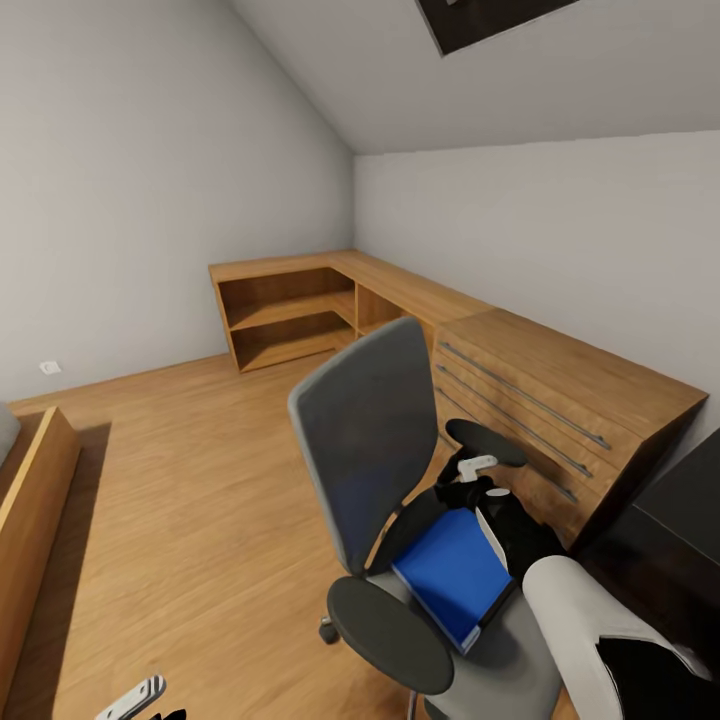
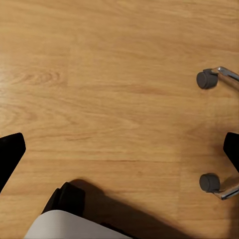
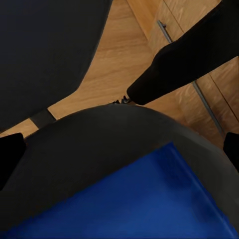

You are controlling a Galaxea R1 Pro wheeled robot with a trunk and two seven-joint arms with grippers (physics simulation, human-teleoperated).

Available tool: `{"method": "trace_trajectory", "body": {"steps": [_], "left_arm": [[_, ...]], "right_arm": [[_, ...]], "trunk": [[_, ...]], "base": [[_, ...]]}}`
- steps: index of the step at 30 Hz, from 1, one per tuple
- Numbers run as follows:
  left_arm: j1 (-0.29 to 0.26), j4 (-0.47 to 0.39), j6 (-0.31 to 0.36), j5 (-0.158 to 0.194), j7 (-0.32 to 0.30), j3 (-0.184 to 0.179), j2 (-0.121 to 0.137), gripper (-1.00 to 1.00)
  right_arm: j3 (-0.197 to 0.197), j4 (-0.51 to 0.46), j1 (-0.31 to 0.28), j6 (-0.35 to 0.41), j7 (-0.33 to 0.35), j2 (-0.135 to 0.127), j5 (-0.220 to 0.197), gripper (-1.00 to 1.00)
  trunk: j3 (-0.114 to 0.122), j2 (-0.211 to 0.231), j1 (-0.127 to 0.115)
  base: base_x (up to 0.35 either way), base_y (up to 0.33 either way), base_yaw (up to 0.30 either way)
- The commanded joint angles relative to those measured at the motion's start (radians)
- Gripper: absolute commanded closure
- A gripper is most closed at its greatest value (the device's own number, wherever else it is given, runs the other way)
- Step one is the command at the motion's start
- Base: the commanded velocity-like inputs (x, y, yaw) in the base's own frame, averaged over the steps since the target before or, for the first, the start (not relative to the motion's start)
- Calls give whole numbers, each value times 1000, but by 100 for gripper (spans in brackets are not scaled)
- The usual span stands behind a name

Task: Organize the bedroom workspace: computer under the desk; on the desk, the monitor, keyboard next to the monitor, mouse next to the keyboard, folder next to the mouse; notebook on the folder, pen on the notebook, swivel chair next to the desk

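Folder (image 1: 452,575): flat on swivel chair (image 1: 375,440) seat, beside the backrest. Right claw (image 3: 119,149): spread, poised above the folder. Advice: descend squarely, pinch its near edge, lift level toward table (image 1: 690,500).

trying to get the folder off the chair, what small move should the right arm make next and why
Probably lower the right end effector straight down toward the blue folder. The folder lies flat on the chair's seat, and the right wrist view looks down on it from above with both fingertips wide apart at the picture's edges, nothing between them. Mind the armrest close by.
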Motion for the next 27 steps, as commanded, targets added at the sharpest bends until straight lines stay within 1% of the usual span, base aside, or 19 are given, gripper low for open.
{"method": "trace_trajectory", "body": {"steps": [1, 22, 27], "left_arm": [[0, -1, 6, 1, -5, 3, -1, -100], [0, 2, 4, 1, -4, 17, -1, -100], [0, 17, 4, 1, -4, 18, -1, -100]], "right_arm": [[-7, -2, 0, 5, 5, 1, 10, -100], [-5, -1, 0, 7, 1, 4, 12, -100], [-6, -3, 0, 10, 1, 2, 12, -100]], "trunk": [[-4, -8, 4], [-70, -155, 84], [-70, -155, 84]], "base": [[0, 0, 0], [0, 0, 0], [0, 0, 0]]}}
